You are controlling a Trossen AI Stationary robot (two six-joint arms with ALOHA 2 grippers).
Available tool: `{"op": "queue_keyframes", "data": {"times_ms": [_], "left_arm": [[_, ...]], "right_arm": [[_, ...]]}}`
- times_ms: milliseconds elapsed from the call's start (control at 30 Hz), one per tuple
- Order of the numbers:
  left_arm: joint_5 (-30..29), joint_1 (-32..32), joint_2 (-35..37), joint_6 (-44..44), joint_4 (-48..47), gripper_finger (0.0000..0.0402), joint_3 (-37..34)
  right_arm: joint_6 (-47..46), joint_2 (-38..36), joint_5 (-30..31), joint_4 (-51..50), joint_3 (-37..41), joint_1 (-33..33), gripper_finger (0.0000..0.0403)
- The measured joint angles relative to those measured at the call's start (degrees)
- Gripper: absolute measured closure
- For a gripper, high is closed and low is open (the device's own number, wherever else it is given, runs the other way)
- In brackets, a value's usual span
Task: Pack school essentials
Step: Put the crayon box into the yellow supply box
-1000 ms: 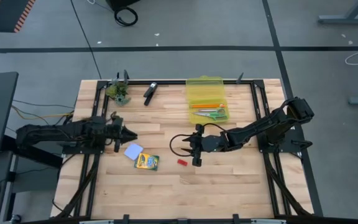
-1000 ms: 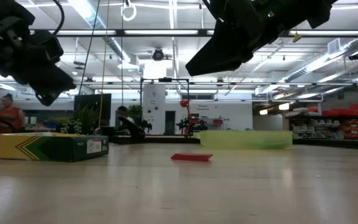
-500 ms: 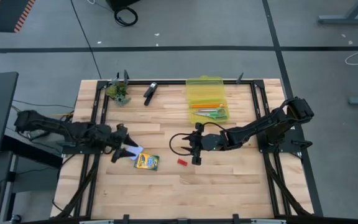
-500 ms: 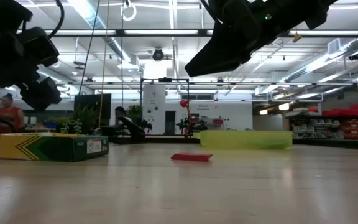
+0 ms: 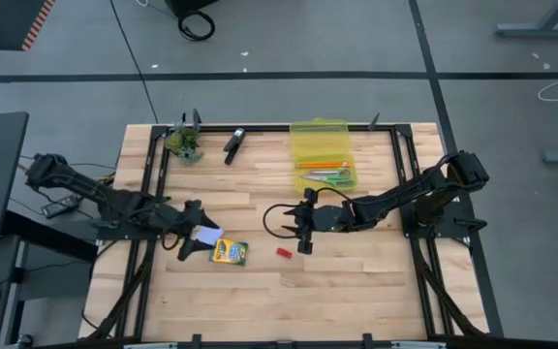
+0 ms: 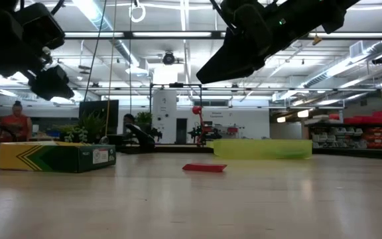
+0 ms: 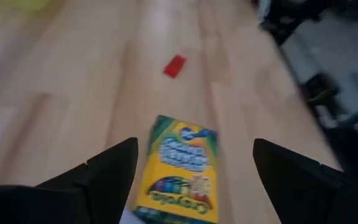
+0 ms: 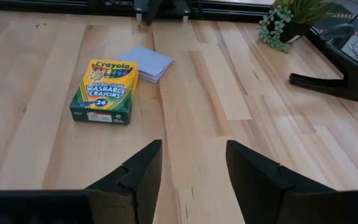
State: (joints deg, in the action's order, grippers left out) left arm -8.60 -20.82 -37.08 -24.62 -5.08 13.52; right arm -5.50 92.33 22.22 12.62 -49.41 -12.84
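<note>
Crayon box (image 8: 102,91): lies flat on the table (image 5: 356,291), at the near left of the middle; print reads "Crayola", "Washable Crayons", "24". In the low view its green-and-yellow side (image 6: 56,157) stands at the left.
Red piece (image 5: 283,253): flat on the wood, near the crayon box on its right, apart from it.
Pad (image 8: 146,63): light blue, just beyond the crayon box, close beside its far corner; no writing to read.
Left gripper (image 5: 196,241): over the pad at the crayon box's left edge, fingers wide apart, holding nothing; the box shows between them in the left wrist view.
Left arm pose: stretched low from the table's left side, angled toward the near middle.
Right gripper (image 5: 302,224): hovers mid-table, beyond the red piece, fingers parted, nothing between them.
Right arm pose: reaches in from the right edge, long and low, pointing left.
Tray (image 5: 323,135): clear yellow, at the far middle; orange pencils (image 5: 320,164) and scissors (image 5: 331,176) lie in it.
Black clip (image 5: 233,144): far side, left of the tray.
Plant (image 5: 185,143): far left corner.
Person (image 6: 16,123): in red, in the room behind, low view's left.
Change: a second ago the left gripper was nearly closed and farther from the pad; it has since opened and swung over it. The right gripper has not moved.
</note>
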Motion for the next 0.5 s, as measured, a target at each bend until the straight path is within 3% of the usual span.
{"op": "queue_keyframes", "data": {"times_ms": [100, 500], "left_arm": [[-2.9, -1.1, -3.4, 0.2, -3.1, 0.0072, 2.8], [-1.7, -4.2, -16.3, -2.2, -5.9, 0.0072, 8.5]], "right_arm": [[0.0, 0.0, 0.0, 0.0, 0.0, 0.0, 0.0218], [0.2, 0.0, -0.2, 0.0, 0.0, 0.0, 0.0218]]}}
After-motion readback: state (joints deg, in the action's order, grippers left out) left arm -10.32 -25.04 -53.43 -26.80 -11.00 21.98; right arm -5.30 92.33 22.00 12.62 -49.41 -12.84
